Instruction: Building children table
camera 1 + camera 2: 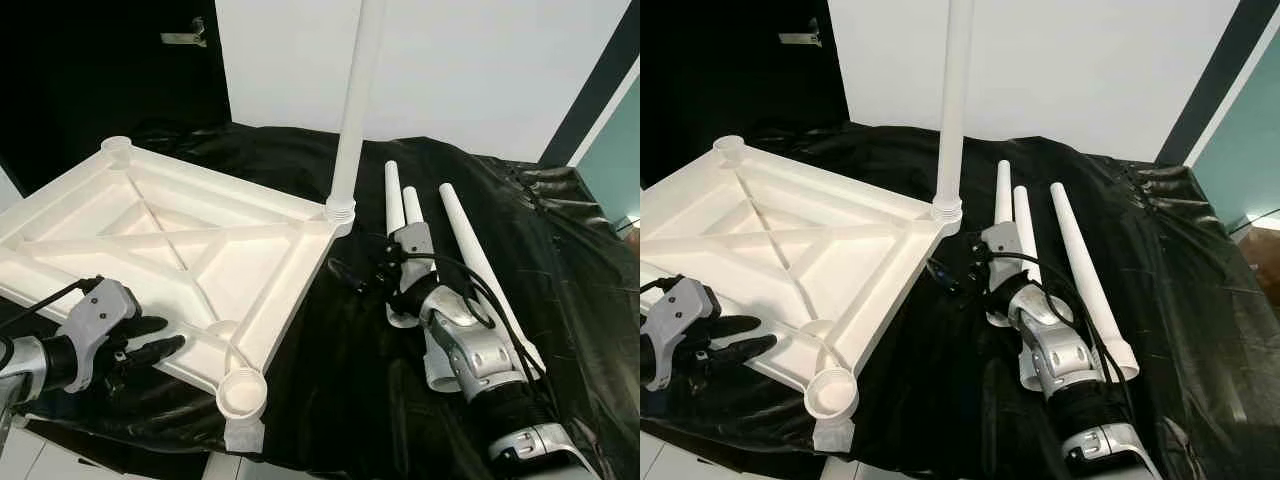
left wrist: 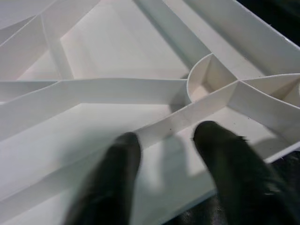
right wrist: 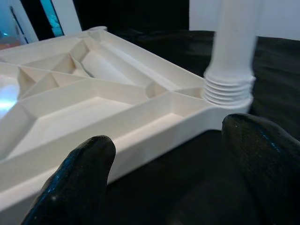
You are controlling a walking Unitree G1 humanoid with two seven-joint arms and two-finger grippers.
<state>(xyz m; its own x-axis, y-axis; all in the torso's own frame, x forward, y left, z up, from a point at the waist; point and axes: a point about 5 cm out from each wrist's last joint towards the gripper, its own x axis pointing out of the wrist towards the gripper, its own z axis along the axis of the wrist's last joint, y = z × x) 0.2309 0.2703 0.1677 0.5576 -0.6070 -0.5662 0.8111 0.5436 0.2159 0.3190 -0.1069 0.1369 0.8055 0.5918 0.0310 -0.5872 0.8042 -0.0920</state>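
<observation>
Nearest me, the white tabletop [image 1: 180, 250] lay upside down on the black cloth [image 1: 560, 260], one leg [image 1: 355, 100] standing upright in its far corner socket. My left gripper [image 1: 165, 345] hovered spread over its near rim; my right gripper [image 1: 360, 272] hovered parted beside three loose legs [image 1: 470, 250].

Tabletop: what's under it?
The tabletop lies upside down on a black sheet, which also carries three loose legs. The left gripper hovers over its rim. What the sheet covers is hidden.
</observation>
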